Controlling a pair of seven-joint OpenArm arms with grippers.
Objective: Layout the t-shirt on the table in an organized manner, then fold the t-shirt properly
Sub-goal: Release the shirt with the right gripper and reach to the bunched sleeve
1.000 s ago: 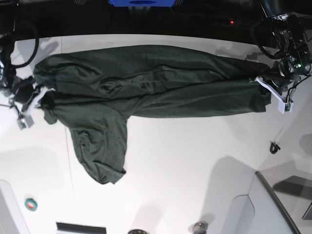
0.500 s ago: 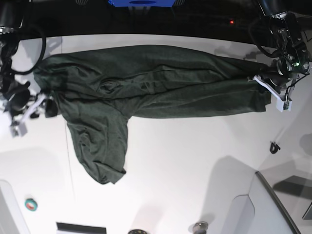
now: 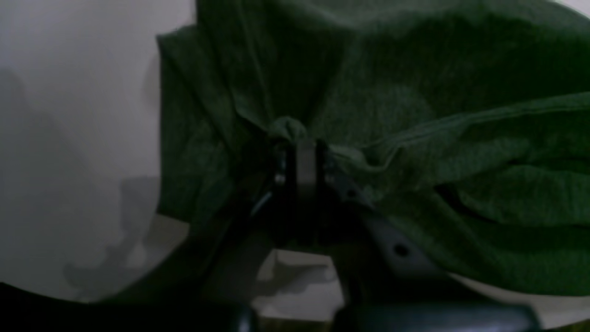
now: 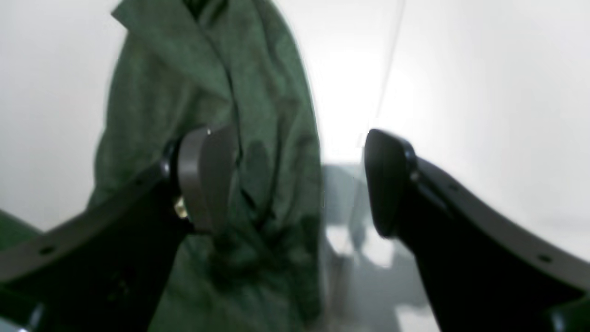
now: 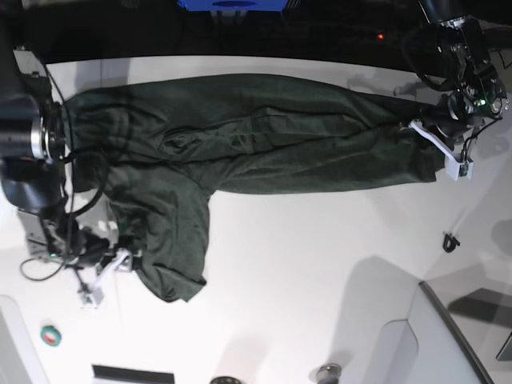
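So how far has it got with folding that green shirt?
Early days. The t-shirt lies stretched in a bunched band across the table, one part hanging down at the side. The left gripper pinches one end; the right gripper hangs open beside that drooping part. Flattening and all the folding remain.

The left pincer (image 3: pixel 302 159) is closed tight, while the right pincer (image 4: pixel 295 184) has its jaws wide apart

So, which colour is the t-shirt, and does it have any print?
The t-shirt is plain dark green, with no print visible; the base view shows it best.
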